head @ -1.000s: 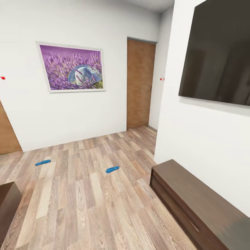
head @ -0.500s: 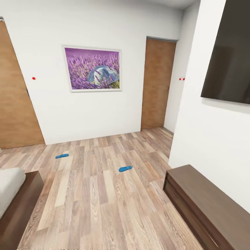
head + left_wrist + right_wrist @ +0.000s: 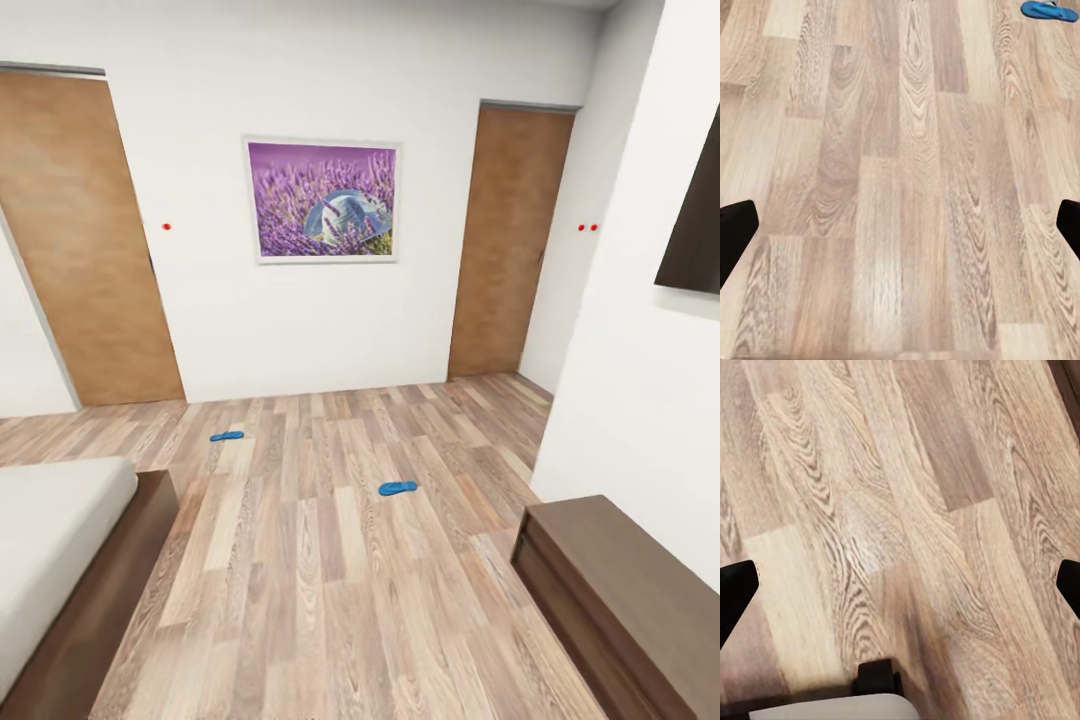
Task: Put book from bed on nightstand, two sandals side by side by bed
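From the head camera, the robot looks to be on its way across the bedroom, searching out the task's things, with nothing picked up yet. The two sandals lie well apart on the wood floor (image 3: pixel 300 590): the nearer sandal (image 3: pixel 398 488) sits mid-floor, the farther sandal (image 3: pixel 227 436) lies close to the far wall, below the lavender picture (image 3: pixel 322 200). A corner of the bed (image 3: pixel 60 560) shows at the left, its pale mattress bare where visible; the book cannot be seen from here. A long dark dresser (image 3: pixel 620 590) runs along the right wall. The next move, I judge, calls for driving up to one sandal and lowering an arm to it.

In the left wrist camera, the left hand (image 3: pixel 900 225) hangs over bare planks with its fingers spread wide and empty; one sandal (image 3: pixel 1048 10) lies ahead of it.

In the right wrist camera, the right hand (image 3: pixel 900 585) is likewise spread wide and holds nothing, above the floor.

Against the earlier head pictures, the whole view has swung left: the bed and a second door (image 3: pixel 90 240) have come in, and the wall screen (image 3: pixel 695 230) has slid toward the edge. The sandals themselves have not moved.
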You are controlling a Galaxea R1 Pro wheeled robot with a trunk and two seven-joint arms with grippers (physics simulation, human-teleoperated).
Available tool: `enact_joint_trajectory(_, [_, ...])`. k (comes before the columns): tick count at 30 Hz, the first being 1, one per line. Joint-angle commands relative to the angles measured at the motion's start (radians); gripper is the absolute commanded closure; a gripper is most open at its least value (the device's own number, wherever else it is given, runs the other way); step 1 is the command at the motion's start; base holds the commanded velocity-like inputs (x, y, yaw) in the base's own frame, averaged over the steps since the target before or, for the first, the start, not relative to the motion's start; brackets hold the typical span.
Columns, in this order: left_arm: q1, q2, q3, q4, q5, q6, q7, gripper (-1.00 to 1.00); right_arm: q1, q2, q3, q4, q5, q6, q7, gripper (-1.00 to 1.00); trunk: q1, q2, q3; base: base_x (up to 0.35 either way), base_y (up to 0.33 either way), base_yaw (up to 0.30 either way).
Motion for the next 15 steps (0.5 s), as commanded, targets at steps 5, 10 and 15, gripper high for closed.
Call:
enact_joint_trajectory(5, [0.000,-0.001,0.001,-0.001,0.007,-0.002,0.000,-1.00,0.001,0.000,0.000,-0.001,0.001,-0.001,-0.002,-1.00,0.000,0.000,-0.001,0.000,0.000,0.294])
enact_joint_trajectory(10, [0.000,-0.001,0.001,-0.001,0.006,-0.002,0.000,-1.00,0.001,0.000,0.001,0.000,0.000,-0.001,-0.002,-1.00,0.000,0.000,-0.001,0.000,0.000,0.294])
enact_joint_trajectory(15, [0.000,-0.001,0.001,-0.001,0.006,-0.002,0.000,-1.00,0.001,0.000,0.001,0.000,0.000,-0.001,-0.002,-1.00,0.000,0.000,-0.001,0.000,0.000,0.294])
